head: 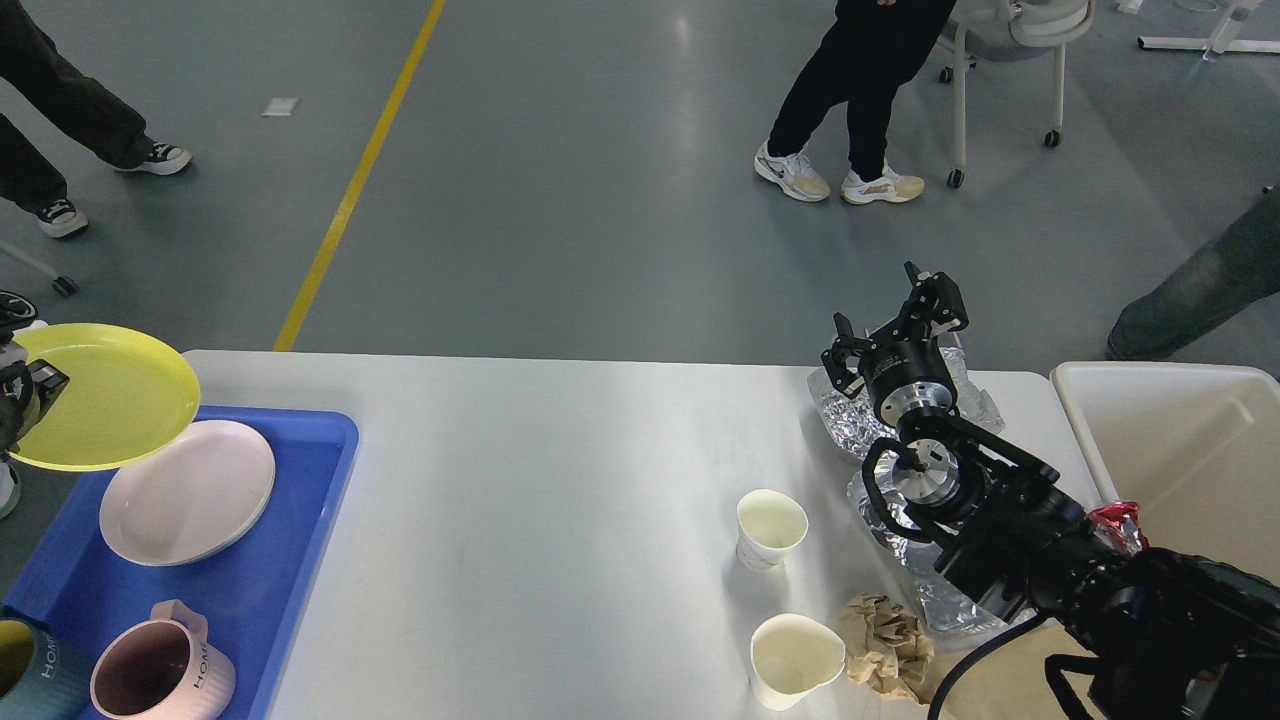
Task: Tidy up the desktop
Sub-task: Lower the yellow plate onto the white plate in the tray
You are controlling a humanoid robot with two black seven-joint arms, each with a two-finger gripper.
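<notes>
Worktop [560, 470]: large white top with rounded corners, spanning most of the view. Rigid and smooth, so light items are likely to slide on it when nudged.

Left side: blue tray [300, 560] at the left edge holds a pale pink plate [187, 492], a pink mug [160, 672] and a dark teal mug [25, 670], the last cut off by the frame. Left end effector [25, 395] sits at the frame edge; its fingers appear clamped on the rim of a yellow plate [105, 395], which hangs tilted above the far left of the tray, overlapping the pink plate in view. Judgement: plates are stiff, slick and possibly breakable; a rim pinch tends to tip, so set down low and flat.

Right side: right end effector [895, 330] hovers above the far right of the worktop, fingers spread wide, holding nothing. Crumpled foil [835, 410] lies below it, with more foil [885, 515] nearer, partly hidden by the arm. Two white paper cups stand apart: far cup [770, 528] and near cup [795, 660], the near one with a dented rim. Crumpled brown paper [885, 645] touches the near cup's right side. White bin [1180, 450] stands just off the right edge.

Handling, judged: foil and paper are very light, soft and crushable; pinch a raised fold near the middle. Cups are light and thin-walled; grip across the rim gently, or they collapse or tip.
</notes>
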